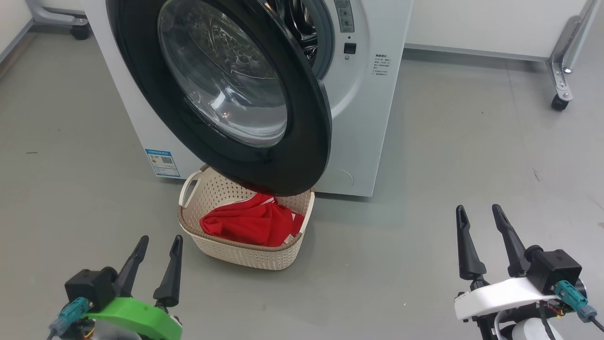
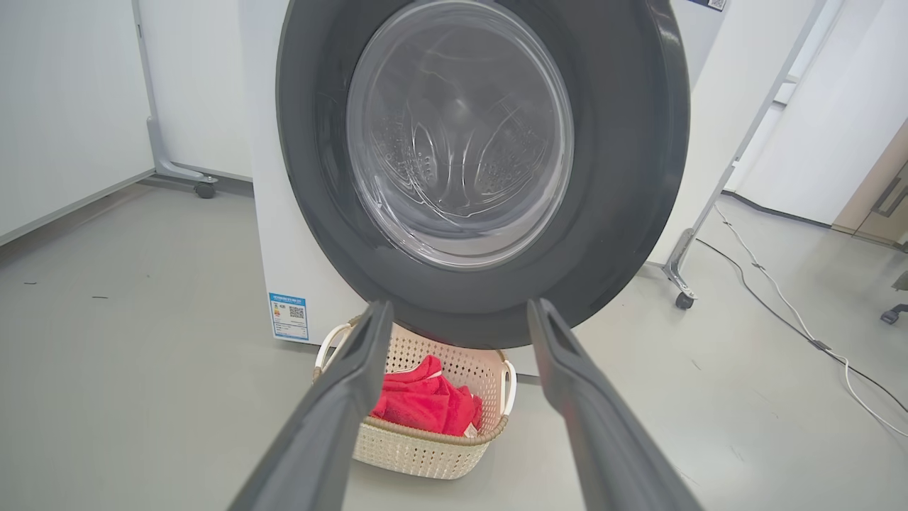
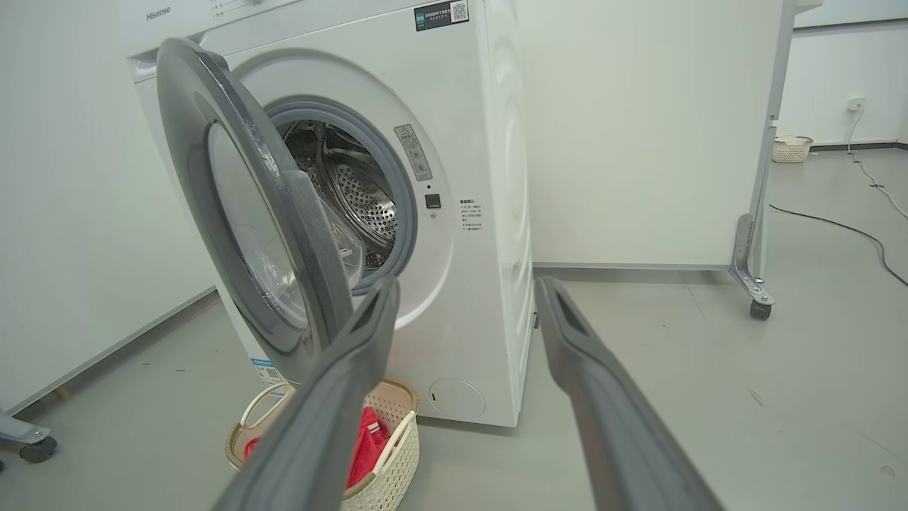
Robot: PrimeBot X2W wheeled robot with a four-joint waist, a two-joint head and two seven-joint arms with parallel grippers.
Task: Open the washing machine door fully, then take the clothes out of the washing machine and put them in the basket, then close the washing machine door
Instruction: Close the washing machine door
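The white washing machine (image 1: 358, 118) stands ahead with the washing machine door (image 1: 226, 85) swung partway out, so the drum (image 3: 362, 199) shows behind it. Below the door's lower edge sits the cream basket (image 1: 245, 255) on the floor, with red clothes (image 1: 250, 222) lying in it. My left gripper (image 1: 160, 240) is open and empty, low at the left, short of the basket. In the left wrist view its fingers (image 2: 355, 383) frame the basket (image 2: 425, 447) and clothes (image 2: 425, 401). My right gripper (image 1: 478, 208) is open and empty over bare floor, right of the machine.
A white partition on a metal frame with a caster (image 1: 560, 101) stands right of the machine. A cable (image 2: 780, 305) trails over the floor to the right. Another caster (image 1: 80, 30) is behind the machine at the left. Grey floor lies around both grippers.
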